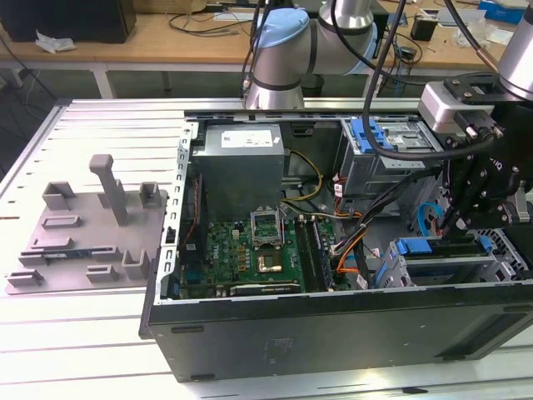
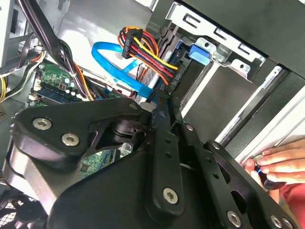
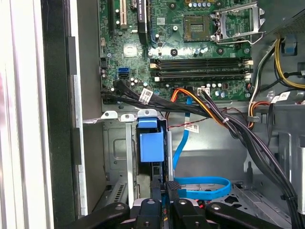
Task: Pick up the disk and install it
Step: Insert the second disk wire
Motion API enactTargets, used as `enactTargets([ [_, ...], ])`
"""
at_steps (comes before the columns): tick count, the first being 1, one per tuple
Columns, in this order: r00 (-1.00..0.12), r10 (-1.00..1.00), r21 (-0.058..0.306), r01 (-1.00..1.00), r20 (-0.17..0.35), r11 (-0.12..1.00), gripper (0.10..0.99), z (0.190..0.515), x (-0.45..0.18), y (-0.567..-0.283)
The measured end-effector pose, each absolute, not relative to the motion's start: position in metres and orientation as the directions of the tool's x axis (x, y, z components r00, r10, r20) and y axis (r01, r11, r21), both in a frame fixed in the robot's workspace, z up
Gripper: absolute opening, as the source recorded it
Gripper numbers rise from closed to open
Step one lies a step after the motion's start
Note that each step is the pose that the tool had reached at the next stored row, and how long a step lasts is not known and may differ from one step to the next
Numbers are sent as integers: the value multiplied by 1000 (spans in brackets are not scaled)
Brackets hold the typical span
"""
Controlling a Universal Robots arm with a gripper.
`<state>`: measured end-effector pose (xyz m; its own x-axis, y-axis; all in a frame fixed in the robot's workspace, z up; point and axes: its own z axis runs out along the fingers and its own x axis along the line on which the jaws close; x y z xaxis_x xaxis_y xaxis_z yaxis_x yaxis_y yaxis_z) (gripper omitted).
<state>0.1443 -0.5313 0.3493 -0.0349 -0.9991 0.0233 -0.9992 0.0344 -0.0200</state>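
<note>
Jaws (image 3: pixel 167 191) nipped narrow over drive bay (image 1: pixel 441 267) — disk (image 3: pixel 150 149) mostly hidden, grip unclear.

The tool (image 3: pixel 164 191) hides most of the disk (image 3: pixel 151 148).

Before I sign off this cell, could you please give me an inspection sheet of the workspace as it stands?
Surface: slotted metal table carrying an open computer case.
Job's things: disk, blue carrier end showing in a drive cage.
Clutter: grey plastic fixture on the exterior view's left.
Gripper: gripper inside the case, close over the disk; grip cannot be judged.
Cables: blue data cable looped beside the cage; coloured power bundle nearby.
Surroundings: a person's hand at the case edge; wooden bench behind.
</note>
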Motion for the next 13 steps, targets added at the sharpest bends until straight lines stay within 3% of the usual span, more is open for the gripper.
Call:
enactTargets([
  [13, -13, -1000, -20, -1000, 23, 12, 161, 348, 144, -531],
])
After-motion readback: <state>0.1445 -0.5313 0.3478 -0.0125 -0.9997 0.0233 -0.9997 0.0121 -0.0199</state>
